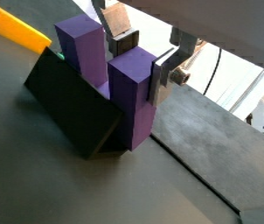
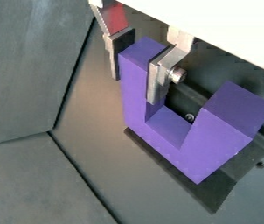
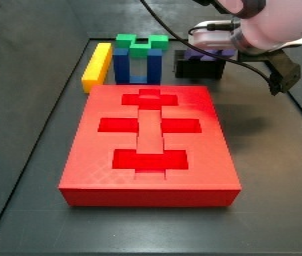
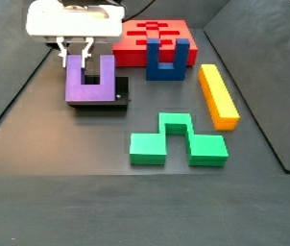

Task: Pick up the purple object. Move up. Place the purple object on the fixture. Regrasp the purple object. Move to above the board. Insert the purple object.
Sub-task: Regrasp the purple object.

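Note:
The purple object point(image 4: 90, 91) is a U-shaped block that stands upright with its prongs up on the black fixture point(image 4: 121, 96), left of the red board point(image 4: 160, 36). My gripper point(image 4: 79, 58) reaches down over its left prong. In both wrist views the silver fingers point(image 2: 160, 74) sit against opposite faces of one prong, shut on it. The other prong point(image 1: 82, 52) is free, and the black fixture point(image 1: 66, 105) lies under the block point(image 2: 198, 131). In a side view the gripper point(image 3: 210, 48) hides part of the block above the fixture point(image 3: 194, 70), behind the board point(image 3: 151, 150).
A blue U-shaped block point(image 4: 164, 60) stands in front of the board. A yellow bar point(image 4: 218, 94) lies to its right and a green block point(image 4: 174, 142) lies nearer the front. The dark floor has raised walls around it.

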Controlling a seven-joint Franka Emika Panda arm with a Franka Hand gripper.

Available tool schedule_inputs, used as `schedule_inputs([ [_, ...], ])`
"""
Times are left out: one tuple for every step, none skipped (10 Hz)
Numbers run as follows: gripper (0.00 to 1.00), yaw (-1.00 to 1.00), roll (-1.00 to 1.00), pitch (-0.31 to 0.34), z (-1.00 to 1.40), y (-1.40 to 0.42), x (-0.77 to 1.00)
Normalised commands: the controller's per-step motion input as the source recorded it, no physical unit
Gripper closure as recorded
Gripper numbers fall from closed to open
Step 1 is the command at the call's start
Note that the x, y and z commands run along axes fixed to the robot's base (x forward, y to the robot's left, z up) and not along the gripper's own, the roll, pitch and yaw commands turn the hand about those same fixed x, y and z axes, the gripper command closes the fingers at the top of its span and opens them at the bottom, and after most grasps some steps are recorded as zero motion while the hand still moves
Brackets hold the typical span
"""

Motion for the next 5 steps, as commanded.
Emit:
schedule_inputs([
  [1.00,0.00,0.00,0.000,0.00,0.00,0.00],
  [1.00,0.00,0.00,0.000,0.00,0.00,0.00],
  [1.00,0.00,0.00,0.000,0.00,0.00,0.00],
  [1.00,0.00,0.00,0.000,0.00,0.00,0.00],
  [1.00,0.00,0.00,0.000,0.00,0.00,0.00],
])
